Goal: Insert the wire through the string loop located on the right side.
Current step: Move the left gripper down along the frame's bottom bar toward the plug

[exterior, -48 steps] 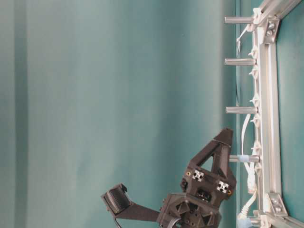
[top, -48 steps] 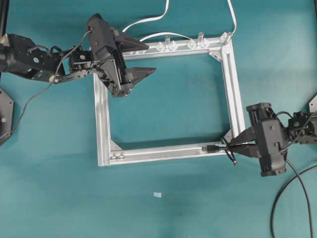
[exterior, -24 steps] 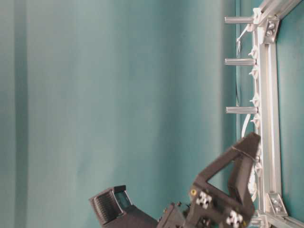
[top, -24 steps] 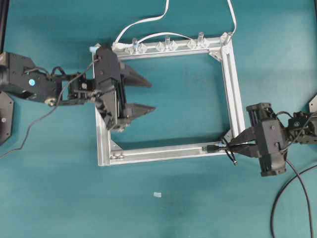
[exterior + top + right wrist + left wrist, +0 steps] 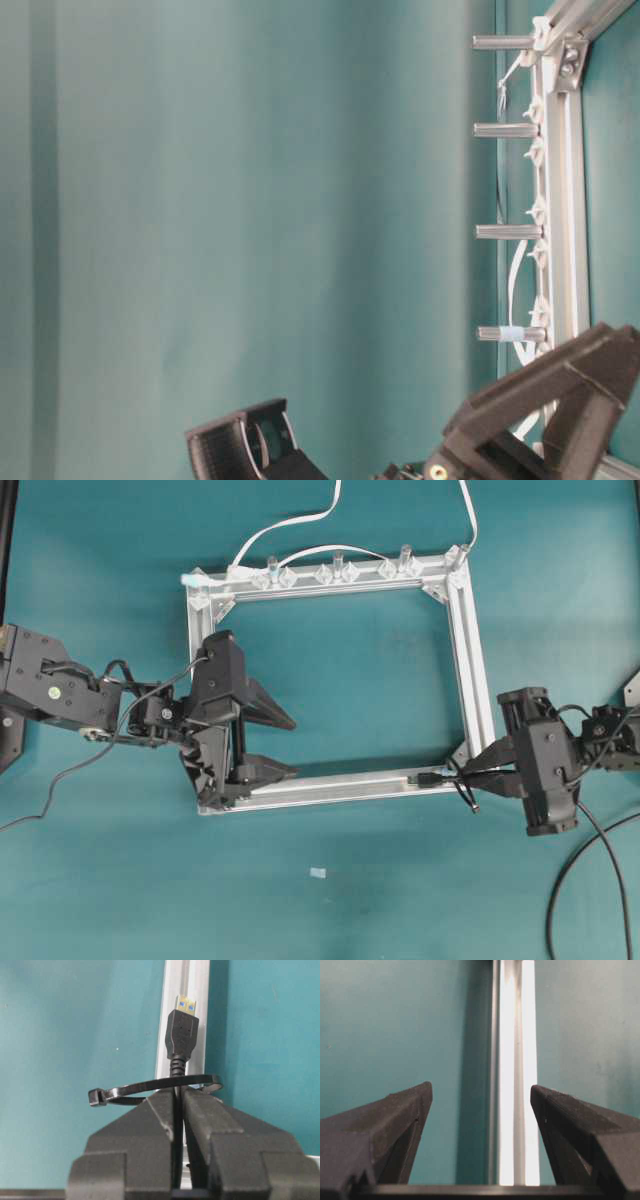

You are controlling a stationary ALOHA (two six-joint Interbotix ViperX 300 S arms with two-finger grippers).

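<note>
Wire: the right gripper has its fingers clamped on the black cable just behind the plug. The plug points out over the frame's lower bar, near the lower right corner.
Loop: a thin black band lying across the cable right at the fingertips. In the right wrist view the plug appears to stand past it, but whether the cable truly runs inside the band I cannot tell.
Left gripper: fingers wide apart and empty, over the lower left part of the frame and pointing along the lower bar, well apart from the plug.
Step, as I judge it: the left gripper is likely meant to take the plug beyond the loop and draw the cable through.
Risk, loop: it is light and loose. A finger brushing it could push it aside or off the plug, undoing the threading.
Risk, frame: in the left wrist view the bar runs between the open fingers. A low approach could catch it and shift the frame, plug and loop with it.
Risk, handover: the plug is small. An off-centre close could pinch only the metal tip and let it slip, or trap the loop together with the plug.
Risk, release: if the right fingers let go before the left ones hold, the cable's slack on the worktop may pull the plug back out.
</note>
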